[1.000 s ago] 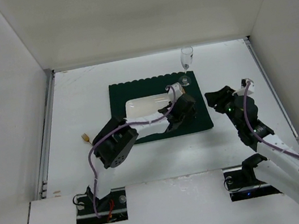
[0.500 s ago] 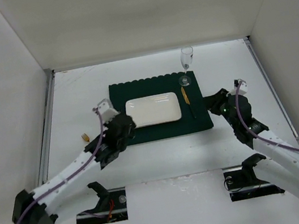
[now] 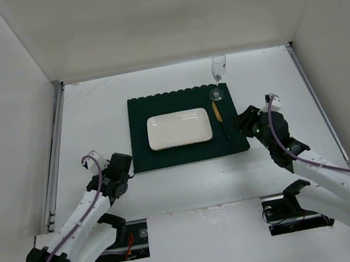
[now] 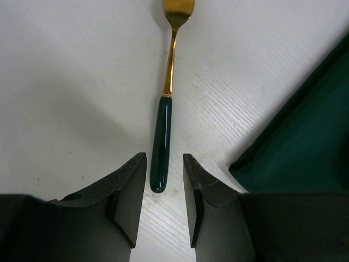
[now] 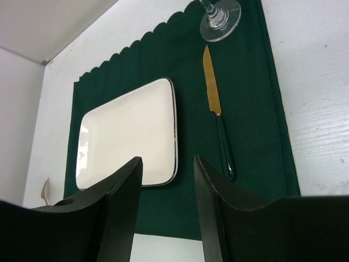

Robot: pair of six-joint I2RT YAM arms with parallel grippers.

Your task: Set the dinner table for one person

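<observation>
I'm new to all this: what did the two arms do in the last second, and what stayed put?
The left arm pulled back from over the placemat, leaving the knife beside the plate, and swung left; its open jaws now straddle the fork on the table. The right arm edged nearer the placemat. Plate, placemat and glass stayed put.

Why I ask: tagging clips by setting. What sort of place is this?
Probably a lab test cell, not a home: bare white walls box in the dinner table, with robot arms bolted at its edge.
</observation>
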